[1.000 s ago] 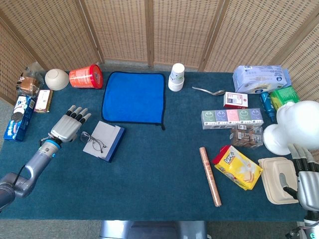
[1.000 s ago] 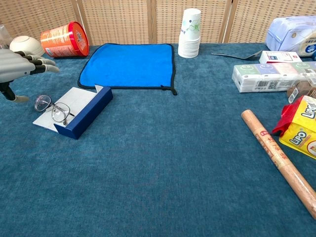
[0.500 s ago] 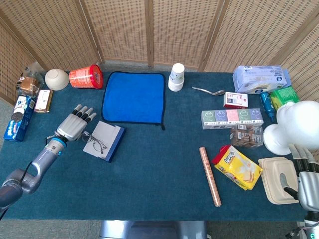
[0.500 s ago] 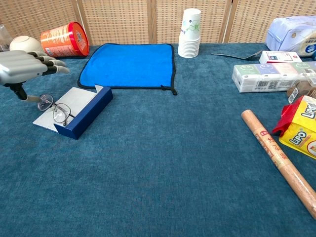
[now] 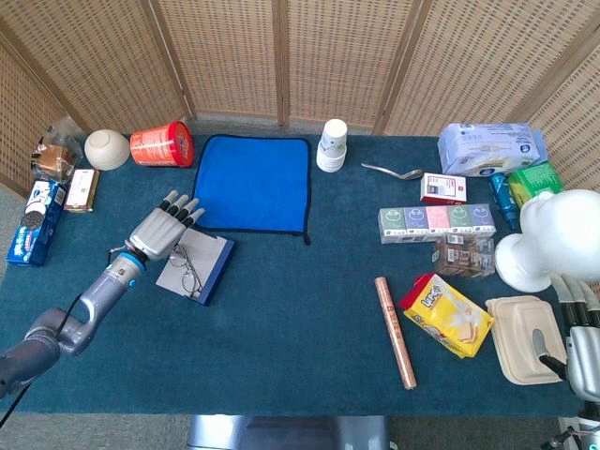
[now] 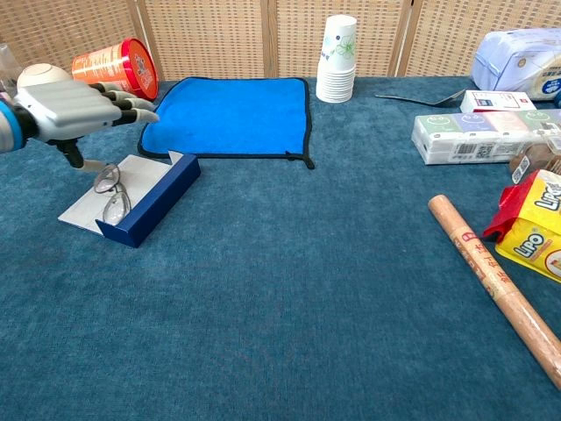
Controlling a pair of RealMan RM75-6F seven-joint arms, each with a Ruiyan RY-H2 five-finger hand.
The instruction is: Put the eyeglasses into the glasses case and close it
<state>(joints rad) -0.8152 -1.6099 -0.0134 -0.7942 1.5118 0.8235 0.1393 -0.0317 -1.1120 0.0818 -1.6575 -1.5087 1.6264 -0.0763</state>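
Fingers [image 6: 123, 95] of the left hand [image 6: 74, 107] stretched forward and a little apart, holding nothing, thumb hanging down towards the eyeglasses [image 6: 110, 195]; whether touching the frame, could not tell. Hovered over the far left corner of the glasses case [image 6: 140, 198], above the lenses.

Judged to be the first step: getting the eyeglasses wholly inside. Lay on the pale inner face of the open case, tilted, close to its left edge, beside the raised dark blue wall. Next move seemed to call for a light nudge or a pinch on the frame to seat it squarely within, then a fold of the blue side over to close. Lid not yet shut.

Right hand [image 5: 583, 352] seen only in the head view, low at the right edge of the counter [image 5: 300, 319], beside a beige lidded box [image 5: 525, 339]; fingers pointing up along the white shape there, nothing visibly held, though how far apart could not be told.

Other containers: the red can [image 6: 116, 68] lying on its side, contents hidden; the white bowl [image 5: 107, 148] at the far left, inside not visible; paper cups [image 6: 337, 58] stacked upright to the right of the blue cloth [image 6: 230, 116]; the beige box closed.
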